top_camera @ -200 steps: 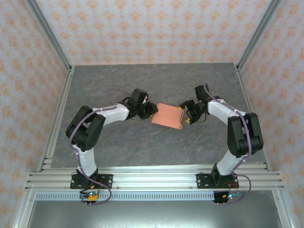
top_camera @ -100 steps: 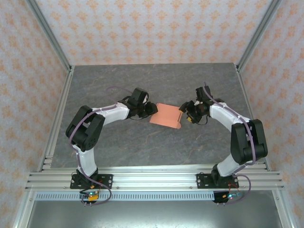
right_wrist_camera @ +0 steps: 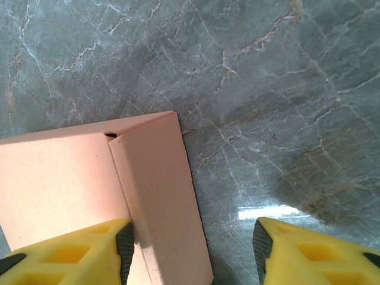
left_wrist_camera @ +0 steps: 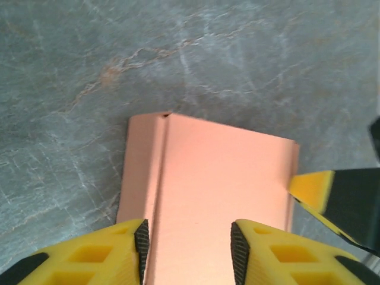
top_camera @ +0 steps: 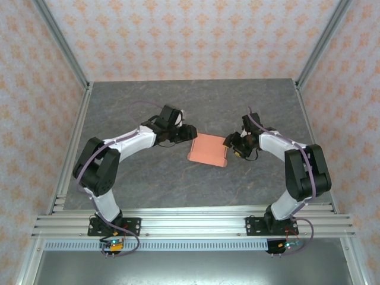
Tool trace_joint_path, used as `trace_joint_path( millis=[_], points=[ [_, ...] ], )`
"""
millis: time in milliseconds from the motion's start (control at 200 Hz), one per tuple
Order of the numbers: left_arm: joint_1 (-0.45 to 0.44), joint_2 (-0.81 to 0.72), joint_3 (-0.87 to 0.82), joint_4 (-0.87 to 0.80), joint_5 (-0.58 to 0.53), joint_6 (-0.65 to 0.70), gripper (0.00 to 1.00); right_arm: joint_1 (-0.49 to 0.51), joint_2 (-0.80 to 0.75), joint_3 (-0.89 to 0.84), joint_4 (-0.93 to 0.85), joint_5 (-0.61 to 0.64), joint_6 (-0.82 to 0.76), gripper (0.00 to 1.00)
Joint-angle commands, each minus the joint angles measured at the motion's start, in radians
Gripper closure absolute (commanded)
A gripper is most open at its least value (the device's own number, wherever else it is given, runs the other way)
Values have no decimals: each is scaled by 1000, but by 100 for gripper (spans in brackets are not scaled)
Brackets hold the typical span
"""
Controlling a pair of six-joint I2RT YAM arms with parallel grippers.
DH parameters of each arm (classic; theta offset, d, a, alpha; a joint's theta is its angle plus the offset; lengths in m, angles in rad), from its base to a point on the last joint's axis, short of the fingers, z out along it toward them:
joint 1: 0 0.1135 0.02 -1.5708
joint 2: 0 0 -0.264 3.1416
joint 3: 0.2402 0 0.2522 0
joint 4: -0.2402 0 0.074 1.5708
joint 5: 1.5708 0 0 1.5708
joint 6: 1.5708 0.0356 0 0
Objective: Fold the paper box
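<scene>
From above, the paper box [top_camera: 208, 149] lies flat on the table [top_camera: 178, 107], right between the left gripper [top_camera: 191, 132] and the right gripper [top_camera: 228, 142]. Left wrist: jaws parted over the box, pinching nothing. Right wrist: jaws wide, straddling the box's folded edge, nothing gripped.

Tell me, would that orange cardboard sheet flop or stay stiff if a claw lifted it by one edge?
It would probably bend a little: the paper box looks like thin card lying on the table, with a crease along one side. It would likely fold there first. It seems light, so a push would probably slide it rather than tip it.
</scene>
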Motion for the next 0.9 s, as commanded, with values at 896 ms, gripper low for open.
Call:
trace_joint_path(
  millis=[896],
  points=[
    [21,219,-121,165,73,49,78,-9,30,-124,263,-278,-61,28]
  ],
)
